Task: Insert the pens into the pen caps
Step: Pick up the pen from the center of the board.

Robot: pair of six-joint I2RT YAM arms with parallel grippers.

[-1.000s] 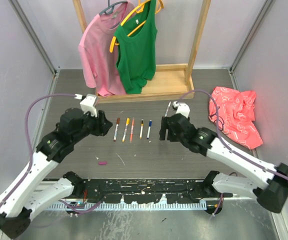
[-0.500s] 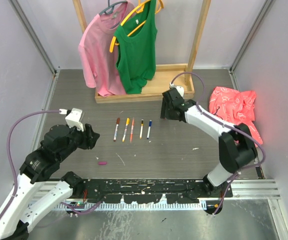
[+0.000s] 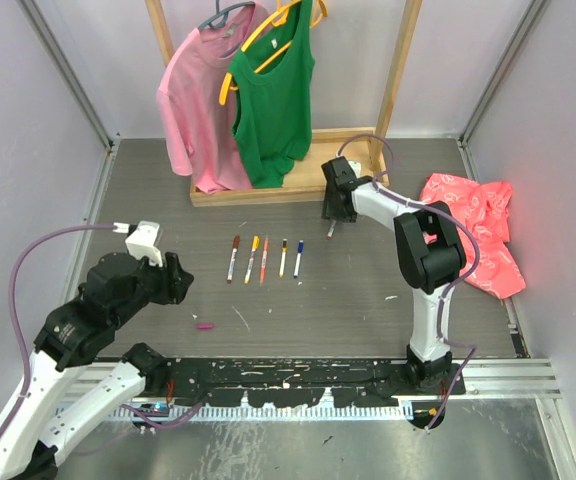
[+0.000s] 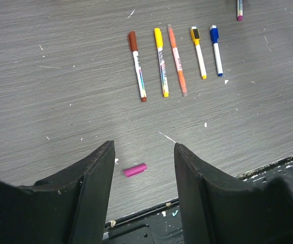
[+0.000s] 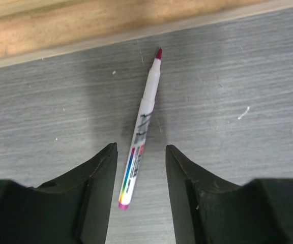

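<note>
Right gripper [image 5: 139, 148] was over the loose pen [image 5: 141, 127], far side of the table, just short of the wooden rack base [image 5: 85, 20]. The jaws stood apart with a gap on each side, gripping nothing as far as I could see; the pen lay flat on the table [image 5: 248, 76]. Its long axis ran almost straight away from the wrist, leaning a little right. The magenta tip pointed at the rack and the tail sat between the fingers. I judged a plain close would catch it across the barrel.

Left gripper [image 4: 144, 146] was open and empty too. The magenta cap [image 4: 135, 170] lay on its side on the table, well below and beyond its jaws, axis roughly across the gap. So left was nearer the cap, right nearer the pen, and the two pieces were well apart.

Five other pens [image 4: 176, 60] lay in a row between the arms, all looking capped. No pen was in the loose cap.
</note>
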